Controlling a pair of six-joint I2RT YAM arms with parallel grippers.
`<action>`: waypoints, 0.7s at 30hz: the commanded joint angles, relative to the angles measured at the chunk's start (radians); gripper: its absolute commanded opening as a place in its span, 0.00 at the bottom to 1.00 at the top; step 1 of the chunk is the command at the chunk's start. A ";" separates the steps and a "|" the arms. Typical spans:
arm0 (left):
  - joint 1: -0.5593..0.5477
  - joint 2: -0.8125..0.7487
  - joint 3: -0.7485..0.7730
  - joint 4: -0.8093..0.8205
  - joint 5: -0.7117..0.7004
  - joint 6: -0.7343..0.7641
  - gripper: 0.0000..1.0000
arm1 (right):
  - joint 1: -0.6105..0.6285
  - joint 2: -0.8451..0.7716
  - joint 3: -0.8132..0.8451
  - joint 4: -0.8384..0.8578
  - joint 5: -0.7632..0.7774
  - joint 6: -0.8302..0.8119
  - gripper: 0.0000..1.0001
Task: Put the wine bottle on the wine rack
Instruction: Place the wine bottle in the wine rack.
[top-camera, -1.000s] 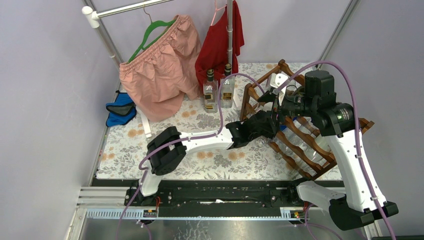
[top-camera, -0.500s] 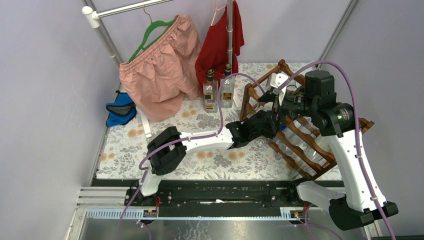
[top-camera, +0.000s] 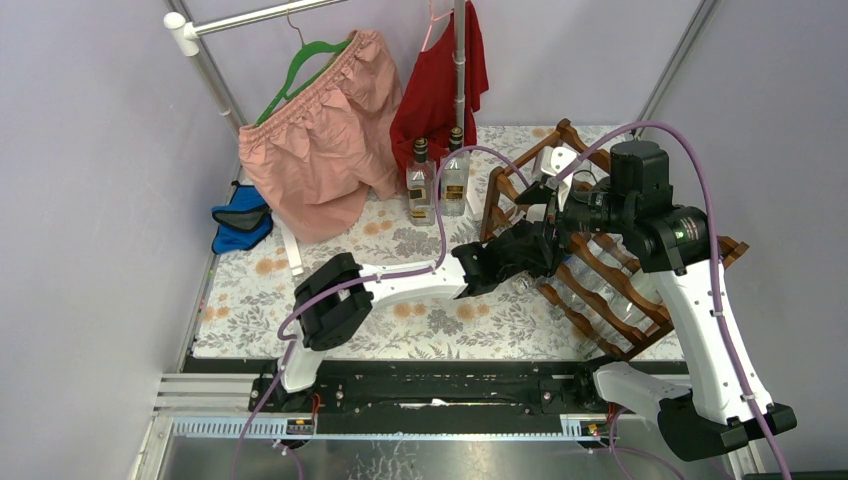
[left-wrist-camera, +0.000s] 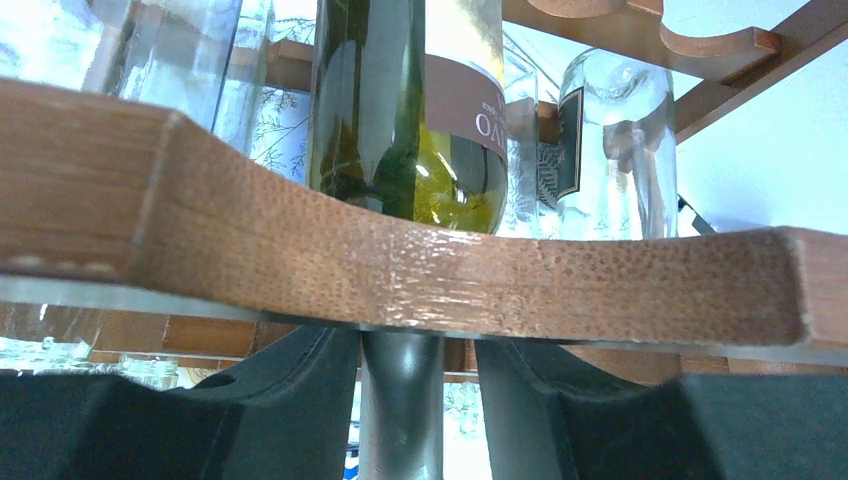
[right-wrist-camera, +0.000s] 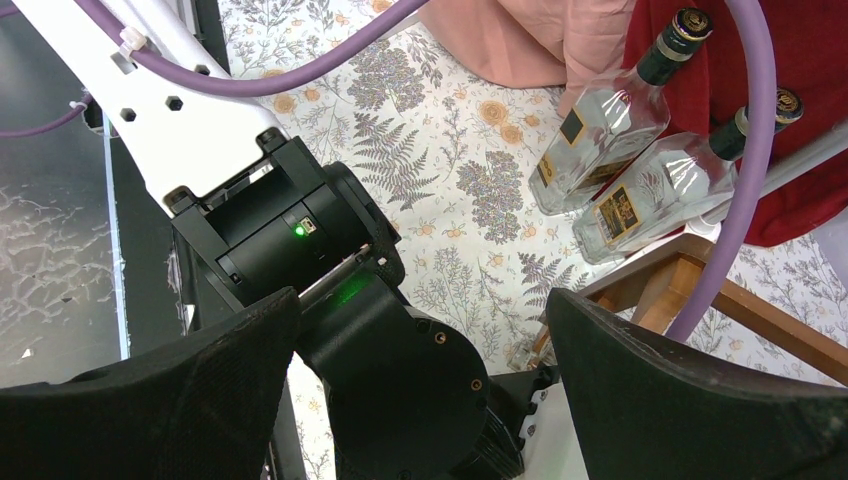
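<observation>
Lying across a scalloped rail of the wine rack (left-wrist-camera: 450, 280), the wine bottle (left-wrist-camera: 400, 110) has its neck between the left gripper's (left-wrist-camera: 402, 420) fingers (left-wrist-camera: 290, 410), which stand loose off the glass; the right gripper (right-wrist-camera: 420, 310) gapes empty

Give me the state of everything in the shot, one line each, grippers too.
wine bottle: lying in the rack, body on a scalloped rail.
wine rack: upright, partly filled.
left gripper: jaws loosely around the wine bottle's neck, gap on one side.
right gripper: wide open, empty.
two clear bottles: standing upright, capped.
pink shorts: hanging up.
</observation>
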 joint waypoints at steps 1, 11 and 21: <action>-0.015 -0.043 0.010 0.117 0.008 -0.014 0.52 | -0.016 -0.011 0.000 0.036 0.006 -0.002 1.00; -0.018 -0.145 -0.086 0.116 -0.033 -0.035 0.59 | -0.019 -0.015 -0.004 0.035 -0.003 -0.003 1.00; -0.040 -0.248 -0.173 0.104 -0.060 -0.017 0.60 | -0.023 -0.020 -0.003 0.019 -0.017 -0.019 1.00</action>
